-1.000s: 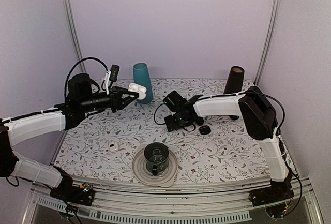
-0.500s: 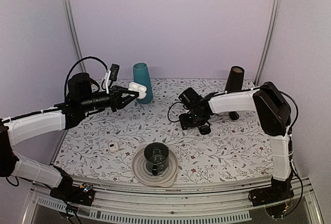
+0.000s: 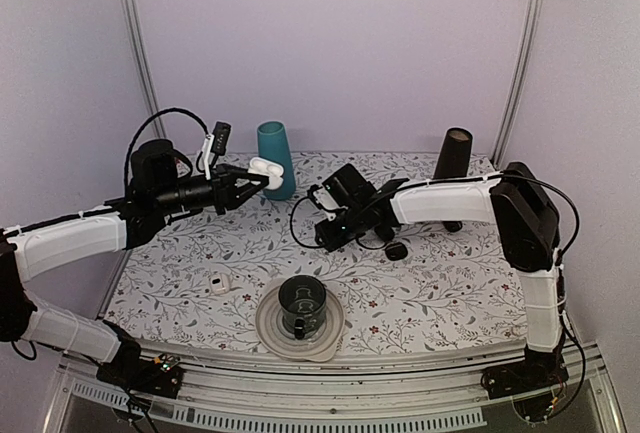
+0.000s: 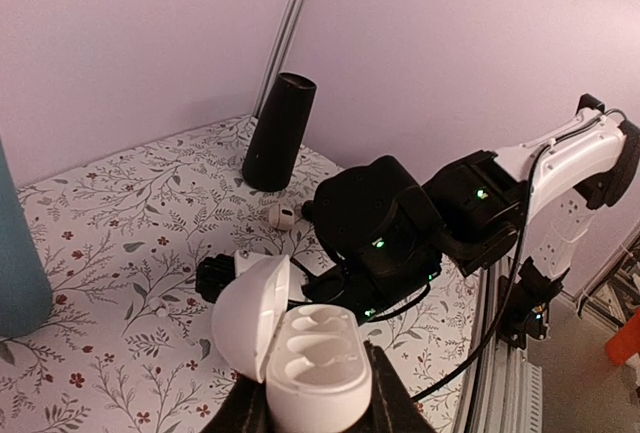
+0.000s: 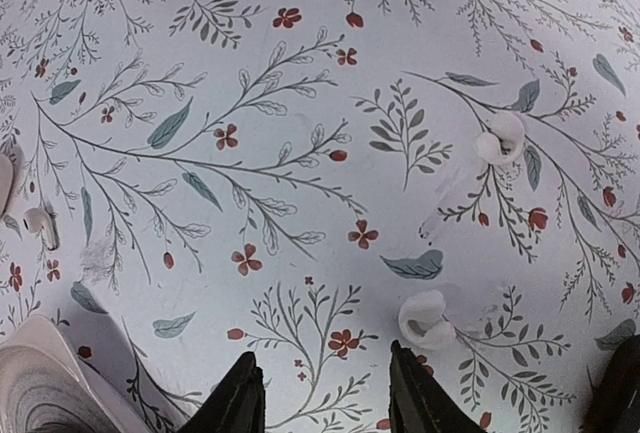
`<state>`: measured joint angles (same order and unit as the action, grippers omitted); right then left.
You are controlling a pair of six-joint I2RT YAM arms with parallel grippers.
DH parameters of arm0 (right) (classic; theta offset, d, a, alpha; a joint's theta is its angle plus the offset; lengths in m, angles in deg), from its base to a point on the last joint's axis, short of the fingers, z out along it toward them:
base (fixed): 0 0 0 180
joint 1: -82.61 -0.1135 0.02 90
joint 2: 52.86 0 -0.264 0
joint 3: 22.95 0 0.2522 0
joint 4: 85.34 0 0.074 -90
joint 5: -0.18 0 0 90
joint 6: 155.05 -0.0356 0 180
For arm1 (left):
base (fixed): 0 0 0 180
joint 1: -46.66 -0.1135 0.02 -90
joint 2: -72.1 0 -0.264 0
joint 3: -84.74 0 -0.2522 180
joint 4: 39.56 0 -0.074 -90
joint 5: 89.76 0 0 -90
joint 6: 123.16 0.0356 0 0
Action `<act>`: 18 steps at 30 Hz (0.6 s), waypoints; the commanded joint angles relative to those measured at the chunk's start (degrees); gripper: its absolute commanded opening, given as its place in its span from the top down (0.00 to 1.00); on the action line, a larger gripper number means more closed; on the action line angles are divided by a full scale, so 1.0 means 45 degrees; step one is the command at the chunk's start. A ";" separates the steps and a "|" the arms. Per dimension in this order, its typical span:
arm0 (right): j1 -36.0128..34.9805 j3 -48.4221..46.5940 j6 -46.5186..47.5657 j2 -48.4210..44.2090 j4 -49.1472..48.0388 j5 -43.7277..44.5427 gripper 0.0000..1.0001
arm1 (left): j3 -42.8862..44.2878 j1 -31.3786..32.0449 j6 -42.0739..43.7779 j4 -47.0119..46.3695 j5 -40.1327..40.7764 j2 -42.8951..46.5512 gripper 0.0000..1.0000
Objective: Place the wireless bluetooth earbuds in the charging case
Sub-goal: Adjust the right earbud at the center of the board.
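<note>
My left gripper point(image 3: 247, 185) is shut on the white charging case point(image 3: 264, 167) and holds it in the air near the teal vase. In the left wrist view the case point(image 4: 318, 373) has its lid point(image 4: 243, 315) swung open, and both wells are empty. My right gripper point(image 3: 323, 237) is open and empty, low over the middle of the table. In the right wrist view point(image 5: 325, 398) two small white pieces point(image 5: 428, 319) point(image 5: 500, 140) lie on the cloth just past its right fingertip point(image 5: 410, 383). A small white earbud-like piece with a dark mark point(image 3: 220, 283) lies front left.
A dark cup on a round plate point(image 3: 268, 331) stands at the front centre. A teal vase point(image 3: 275, 158) and a dark cone point(image 3: 452, 161) stand at the back. A black oval object point(image 3: 397, 251) lies right of the right gripper. The plate's rim point(image 5: 40, 383) shows at the lower left of the right wrist view.
My right gripper swung right toward the black oval, then back left to the table's middle. The left arm has held still with the open case.
</note>
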<state>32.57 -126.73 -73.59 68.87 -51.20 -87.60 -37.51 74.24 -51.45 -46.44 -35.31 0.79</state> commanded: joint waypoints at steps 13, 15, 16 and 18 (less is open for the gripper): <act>0.0705 -0.1087 0.0574 0.1158 0.0080 -0.1182 0.59 | 0.0380 -0.0170 0.0060 0.0233 -0.0009 0.0282 1.00; 0.0727 -0.1078 0.0535 0.1168 0.0098 -0.1303 0.59 | 0.0381 -0.0170 0.0059 0.0235 -0.0019 0.0280 1.00; 0.0724 -0.1074 0.0515 0.1171 0.0141 -0.1361 0.60 | 0.0381 -0.0170 0.0074 0.0252 -0.0011 0.0292 1.00; 0.0726 -0.1005 0.0464 0.1153 0.0149 -0.1487 0.60 | 0.0380 -0.0170 0.0080 0.0285 -0.0009 0.0297 1.00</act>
<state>35.54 -130.08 -71.40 72.92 -51.20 -92.30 -37.38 74.24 -51.42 -45.09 -35.24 0.95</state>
